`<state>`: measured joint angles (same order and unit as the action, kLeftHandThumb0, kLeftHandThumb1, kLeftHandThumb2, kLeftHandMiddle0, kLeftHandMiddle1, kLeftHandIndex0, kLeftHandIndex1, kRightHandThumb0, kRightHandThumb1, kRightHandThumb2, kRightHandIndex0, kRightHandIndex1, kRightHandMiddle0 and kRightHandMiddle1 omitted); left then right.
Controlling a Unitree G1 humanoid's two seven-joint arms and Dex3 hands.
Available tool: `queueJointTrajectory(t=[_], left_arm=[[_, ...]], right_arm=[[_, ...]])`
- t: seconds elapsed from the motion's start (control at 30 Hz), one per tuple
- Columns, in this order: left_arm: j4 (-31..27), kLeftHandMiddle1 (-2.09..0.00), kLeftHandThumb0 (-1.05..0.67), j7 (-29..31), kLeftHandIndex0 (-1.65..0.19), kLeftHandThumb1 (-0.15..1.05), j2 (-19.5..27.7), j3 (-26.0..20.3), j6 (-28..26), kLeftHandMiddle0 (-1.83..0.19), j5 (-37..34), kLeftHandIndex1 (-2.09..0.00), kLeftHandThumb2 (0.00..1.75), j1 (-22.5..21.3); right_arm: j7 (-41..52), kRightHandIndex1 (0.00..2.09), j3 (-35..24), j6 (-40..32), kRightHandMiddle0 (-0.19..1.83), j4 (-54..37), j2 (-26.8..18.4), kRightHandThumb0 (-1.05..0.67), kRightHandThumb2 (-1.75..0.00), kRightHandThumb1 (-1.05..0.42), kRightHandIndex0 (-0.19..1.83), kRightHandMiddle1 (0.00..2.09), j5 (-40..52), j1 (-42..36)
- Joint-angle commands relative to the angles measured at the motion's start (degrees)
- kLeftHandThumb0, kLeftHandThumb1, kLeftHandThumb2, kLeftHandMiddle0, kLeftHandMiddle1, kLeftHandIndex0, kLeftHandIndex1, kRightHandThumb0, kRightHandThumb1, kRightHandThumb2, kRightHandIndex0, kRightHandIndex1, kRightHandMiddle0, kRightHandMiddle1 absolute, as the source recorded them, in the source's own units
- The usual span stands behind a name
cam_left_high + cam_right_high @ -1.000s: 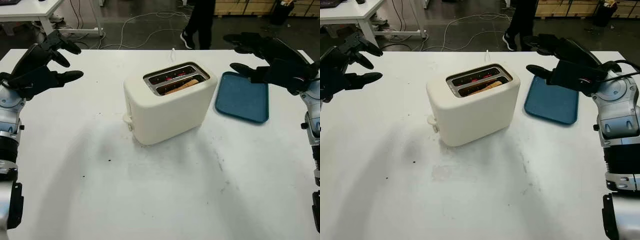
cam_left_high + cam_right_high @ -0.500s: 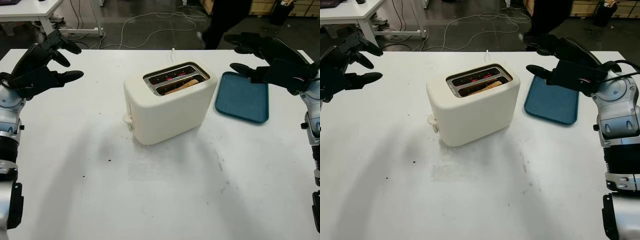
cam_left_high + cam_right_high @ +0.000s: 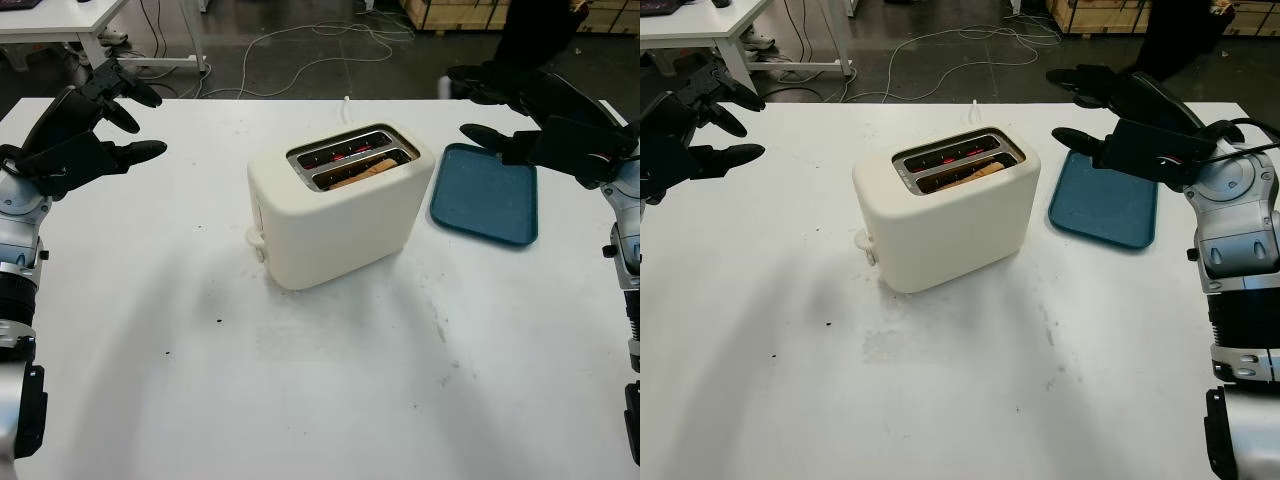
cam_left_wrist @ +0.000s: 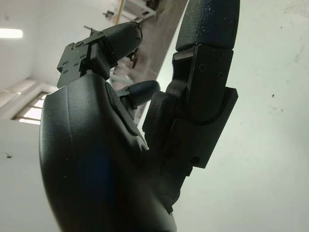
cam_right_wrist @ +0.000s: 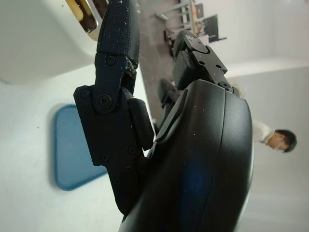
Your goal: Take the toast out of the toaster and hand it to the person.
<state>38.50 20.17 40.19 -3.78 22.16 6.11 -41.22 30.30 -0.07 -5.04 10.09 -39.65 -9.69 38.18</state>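
Your left hand (image 3: 75,130) hangs open above the surface's (image 3: 320,380) far left corner, holding nothing; your right hand (image 3: 545,125) hangs open over the far end of the blue tray (image 3: 485,195). Between them, well apart from both, stands the cream toaster (image 3: 335,205), with the toast (image 3: 362,171) low in the slot nearer you. You can read no writing on the toaster or tray. Bare surface lies around the toaster on every side, widest toward you. Beyond your right hand, past the far edge, a person (image 3: 1180,35) stands.
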Motion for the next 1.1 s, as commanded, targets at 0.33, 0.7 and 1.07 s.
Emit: queueJointTrajectory(t=[0.33, 0.7, 1.07], left_arm=[[1.4, -1.74, -1.05, 0.5, 0.0, 0.92, -1.5, -2.1, 0.8, 0.0, -3.2, -1.52, 0.2, 1.8], [2.4, -1.75, -1.05, 0.6, 0.0, 0.92, -1.5, -2.5, 1.4, 0.0, -2.4, -1.57, 0.21, 1.5], [1.8, -1.75, -1.05, 0.7, 0.0, 0.92, -1.3, -2.1, 0.7, 0.0, -1.8, -1.56, 0.21, 0.9]], right_arm=[[-0.5, 0.59, -0.9, -0.6, 0.29, 0.4, 0.9, -0.85, -0.51, -0.92, 0.0, 0.0, 1.2, 0.0], [-0.6, 0.59, -0.8, -0.7, 0.3, 0.1, 1.1, -0.85, -0.52, -0.92, 0.0, 0.0, 1.0, 0.1], [-0.3, 0.62, -0.7, 0.2, 0.3, 0.9, 1.0, -0.86, -0.52, -0.92, 0.0, 0.01, 0.9, 0.6]])
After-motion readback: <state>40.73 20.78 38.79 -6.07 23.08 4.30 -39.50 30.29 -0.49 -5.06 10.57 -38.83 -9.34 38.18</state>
